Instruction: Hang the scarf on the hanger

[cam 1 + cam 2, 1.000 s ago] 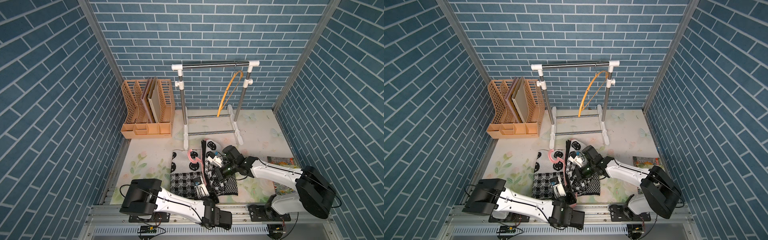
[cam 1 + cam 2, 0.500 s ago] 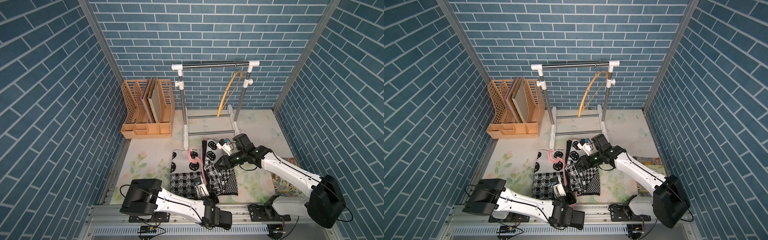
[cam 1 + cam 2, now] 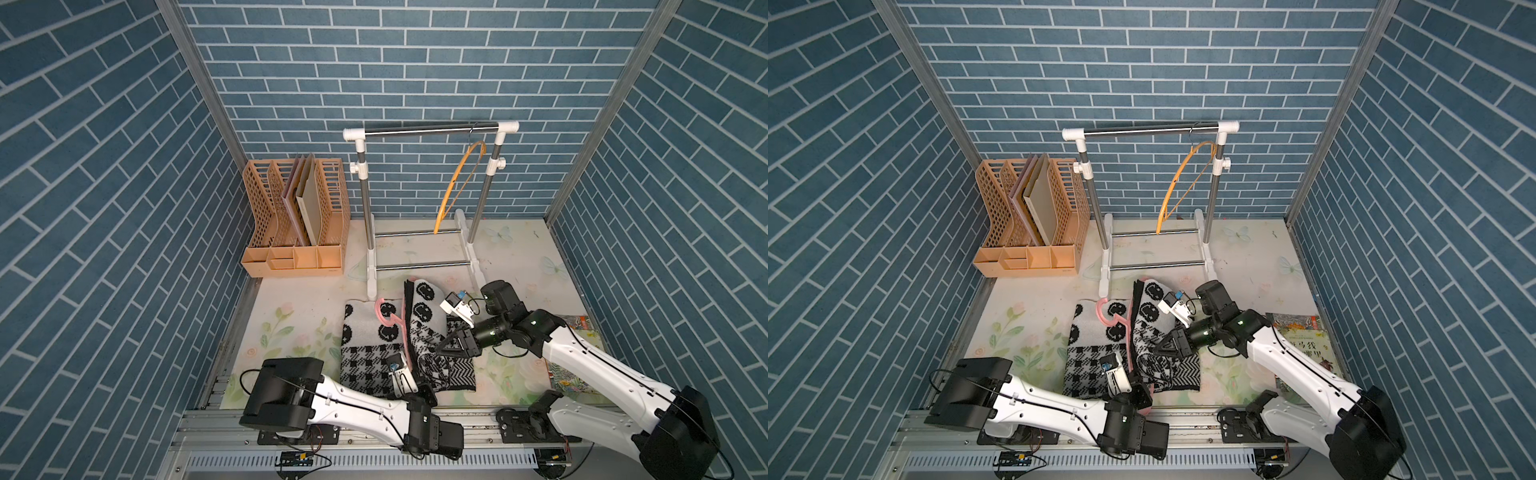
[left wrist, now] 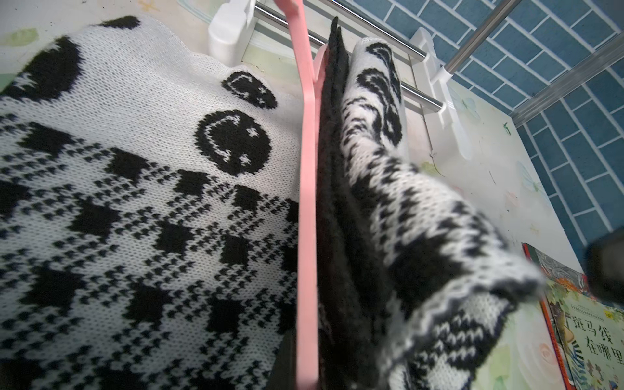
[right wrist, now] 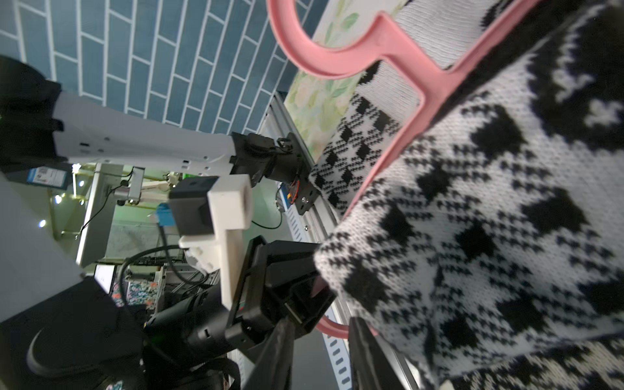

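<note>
Whereas a second ago it sat lower, the right gripper point(image 3: 441, 348) is now raised over the folded right half of the scarf point(image 3: 372, 353). Its jaws stand apart now; a second ago they were shut. Left gripper point(image 3: 1142, 390) unchanged at the near counter point(image 3: 291, 320) edge, jaws clamped on the near end of the pink hanger point(image 3: 392, 326). Scarf lies on the counter in front of the rack, left half spread flat, right half bunched against the hanger arm, near hem close to the counter edge. Open room: bare counter left of the scarf, up to the file organizer point(image 3: 291, 232). Book point(image 3: 577, 332) by the right wall. Orange hanger point(image 3: 455, 183) hangs at the rack bar's right end
</note>
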{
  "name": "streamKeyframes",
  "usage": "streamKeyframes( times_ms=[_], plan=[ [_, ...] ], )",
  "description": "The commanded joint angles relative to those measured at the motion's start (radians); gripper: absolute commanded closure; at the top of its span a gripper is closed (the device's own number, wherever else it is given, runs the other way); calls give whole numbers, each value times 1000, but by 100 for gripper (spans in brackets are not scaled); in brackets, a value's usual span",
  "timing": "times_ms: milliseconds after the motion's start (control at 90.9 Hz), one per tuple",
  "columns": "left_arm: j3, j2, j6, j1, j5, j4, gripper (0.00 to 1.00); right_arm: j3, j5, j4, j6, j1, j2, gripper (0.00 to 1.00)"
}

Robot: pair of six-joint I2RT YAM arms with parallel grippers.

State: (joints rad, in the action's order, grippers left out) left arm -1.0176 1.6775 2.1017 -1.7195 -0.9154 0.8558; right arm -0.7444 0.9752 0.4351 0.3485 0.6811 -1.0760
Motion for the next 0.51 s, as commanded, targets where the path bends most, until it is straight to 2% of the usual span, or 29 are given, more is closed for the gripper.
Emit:
streamKeyframes(
  times_ms=[0, 88, 187, 275, 352, 495],
  plan=[
    [-8, 13, 224, -134, 24, 75, 100, -20, 44, -70, 14, -1, 9, 69],
    [-9, 10, 227, -134, 24, 82, 100, -51, -74, -86, 38, -42, -19, 75],
    [-9, 8, 230, -134, 21, 86, 100, -70, -159, -127, 118, -116, -103, 90],
    [-11, 7, 229, -134, 21, 88, 100, -39, -151, -249, 220, -166, -168, 92],
    [-14, 10, 226, -134, 22, 90, 100, 5, -93, -407, 318, -176, -247, 94],
    [-23, 15, 206, -134, 12, 90, 100, 17, -63, -567, 384, -175, -370, 96]
  ],
)
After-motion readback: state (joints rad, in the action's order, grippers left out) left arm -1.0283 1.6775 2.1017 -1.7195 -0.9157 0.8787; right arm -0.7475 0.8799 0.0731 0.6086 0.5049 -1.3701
